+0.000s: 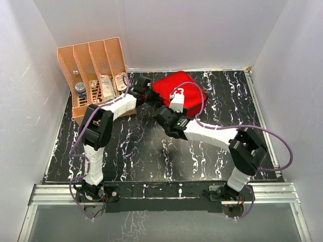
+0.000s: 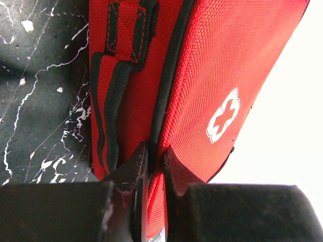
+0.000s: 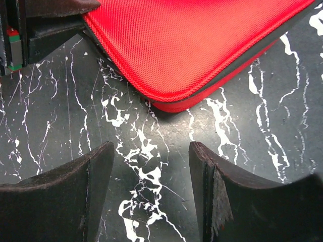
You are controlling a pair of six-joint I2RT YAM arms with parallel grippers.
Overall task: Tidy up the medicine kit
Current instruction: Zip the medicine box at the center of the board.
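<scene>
Medicine kit (image 1: 189, 86) sits far-centre on the bench (image 1: 141, 151), just right of the orange rack (image 1: 93, 55). It is closed.

Kit: rounded-square soft case in coarse red woven fabric with a black seam around the edge. Bench: black top with white marble-like veins. Rack: slotted orange plastic with four tall compartments holding packets and a round item, too small to identify.

Left jaws are almost together, clamped on the kit's left edge at the black seam (image 2: 169, 85), with red fabric pinched between the dark fingers (image 2: 132, 174). Right jaws stand apart and hold nothing. They hover over bare bench near the kit's rounded near corner (image 3: 169, 98) without touching it.

Only the left wrist view shows the stitched red strap (image 2: 108, 75) with black edging on the kit's side, and it gives the white cross (image 2: 223, 115) close up. Only the right wrist view shows the gap between its worn, chipped finger pads (image 3: 212, 191) and the kit, with the left arm's black finger at the top left corner. Only the top view shows the rack and both arms (image 1: 108, 113) converging on the kit.
</scene>
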